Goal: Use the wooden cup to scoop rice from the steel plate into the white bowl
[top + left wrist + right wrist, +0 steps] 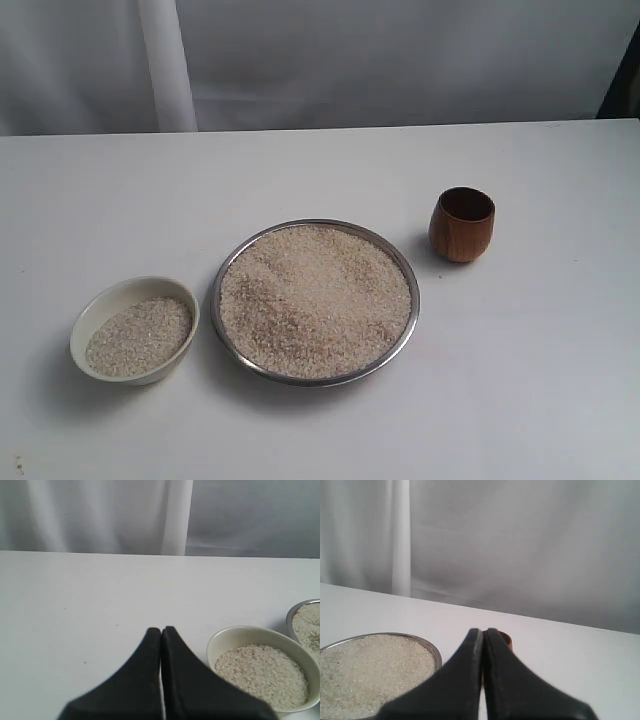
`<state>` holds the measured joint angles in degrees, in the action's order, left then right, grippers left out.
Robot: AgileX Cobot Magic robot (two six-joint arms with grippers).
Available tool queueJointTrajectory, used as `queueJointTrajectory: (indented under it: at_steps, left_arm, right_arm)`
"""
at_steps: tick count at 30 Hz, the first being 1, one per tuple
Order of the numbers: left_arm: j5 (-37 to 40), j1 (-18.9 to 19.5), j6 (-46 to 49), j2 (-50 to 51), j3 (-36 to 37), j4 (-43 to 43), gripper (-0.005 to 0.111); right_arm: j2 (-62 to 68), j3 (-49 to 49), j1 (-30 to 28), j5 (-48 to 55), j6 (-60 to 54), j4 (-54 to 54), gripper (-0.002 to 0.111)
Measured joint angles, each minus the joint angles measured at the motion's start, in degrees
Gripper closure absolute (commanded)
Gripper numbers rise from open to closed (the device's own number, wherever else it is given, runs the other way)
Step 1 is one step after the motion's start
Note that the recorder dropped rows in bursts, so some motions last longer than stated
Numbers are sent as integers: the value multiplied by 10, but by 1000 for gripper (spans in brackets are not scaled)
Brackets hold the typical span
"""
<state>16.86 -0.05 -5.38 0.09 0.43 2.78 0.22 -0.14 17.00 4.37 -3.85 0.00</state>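
Observation:
The steel plate (412, 325) sits mid-table, filled with rice (315, 298). To its left stands the white bowl (95, 307), partly filled with rice (138, 336). The wooden cup (462, 224) stands upright and empty to the plate's right. Neither arm shows in the exterior view. My left gripper (161, 629) is shut and empty, beside the white bowl (235, 632), with the plate's rim (295, 608) just past it. My right gripper (482, 630) is shut and empty; the wooden cup (507, 639) is mostly hidden behind its tips, and the steel plate (431, 649) lies alongside.
A white table (540, 400) carries everything, with a pale curtain (300, 60) behind its far edge. A few small specks (18, 465) lie near the front left corner.

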Motion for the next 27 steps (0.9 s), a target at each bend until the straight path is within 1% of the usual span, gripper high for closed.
queueJointTrajectory:
  at_steps: [11,13,17,27]
  left_arm:
    - [0,0,0,0,0,0,107]
    - [0,0,0,0,0,0,107]
    - [0,0,0,0,0,0,107]
    - [0,0,0,0,0,0,107]
  right_arm:
    - [0,0,0,0,-1,0,108]
    - [0,0,0,-12,-6,-9,108]
    - [0,0,0,-75,12,-11,108]
    - [13,-1,0,-110,38,-14,108]
